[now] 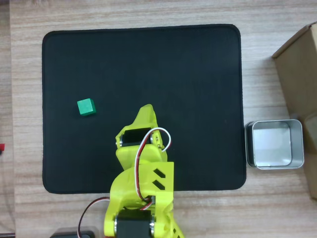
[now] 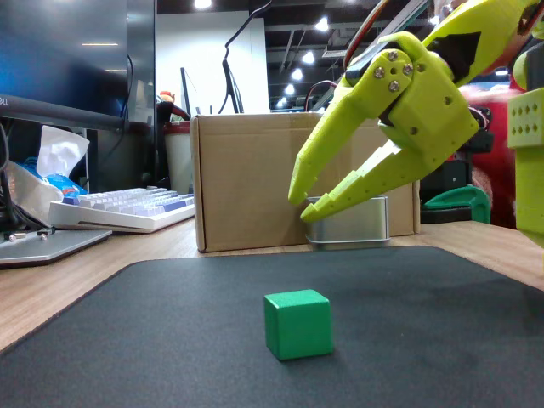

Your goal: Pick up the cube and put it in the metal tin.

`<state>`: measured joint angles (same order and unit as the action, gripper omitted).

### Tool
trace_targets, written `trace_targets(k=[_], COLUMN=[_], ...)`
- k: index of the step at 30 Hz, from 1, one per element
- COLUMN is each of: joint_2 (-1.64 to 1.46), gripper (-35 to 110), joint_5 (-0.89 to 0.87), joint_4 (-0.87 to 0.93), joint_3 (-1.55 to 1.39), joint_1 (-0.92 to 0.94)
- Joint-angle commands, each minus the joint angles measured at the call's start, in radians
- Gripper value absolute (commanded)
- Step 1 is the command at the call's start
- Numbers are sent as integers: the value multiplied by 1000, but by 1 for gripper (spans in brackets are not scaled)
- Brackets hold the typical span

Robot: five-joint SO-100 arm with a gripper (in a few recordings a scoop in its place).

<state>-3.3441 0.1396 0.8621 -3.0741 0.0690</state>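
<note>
The gripper [image 2: 303, 206] hangs above the mat [image 1: 198, 74], jaws closed, holding nothing. The cube [image 1: 86, 107] lies at its 9 o'clock in the overhead view; the metal tin [image 1: 275, 144] at 3 o'clock.

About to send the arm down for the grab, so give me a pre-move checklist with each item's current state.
1. Small green cube sits free on the black mat, nothing touching it: ok.
2. Yellow gripper has its fingers parted: not ok; they are closed.
3. Gripper holds nothing: ok.
4. Gripper lined up over the cube: not ok; in the overhead view it sits to the right of the cube.
5. Shiny silver rectangular metal tin is open and empty: ok.
6. Brown cardboard box clear of the tin's opening: ok, though it stands close beside it.
</note>
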Motion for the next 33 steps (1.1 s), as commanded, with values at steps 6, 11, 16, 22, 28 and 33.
trace_targets(k=[6, 11, 16, 22, 28, 33], joint_2=[-18, 6, 143, 385, 571, 707], gripper=[0, 11, 14, 18, 31, 32], joint_5=[11, -5, 31, 250, 287, 314], joint_4=[-14, -11, 55, 75, 149, 244], joint_3=[-17, 40, 250, 430, 581, 652], joint_1=[8, 2, -25, -52, -215, -318])
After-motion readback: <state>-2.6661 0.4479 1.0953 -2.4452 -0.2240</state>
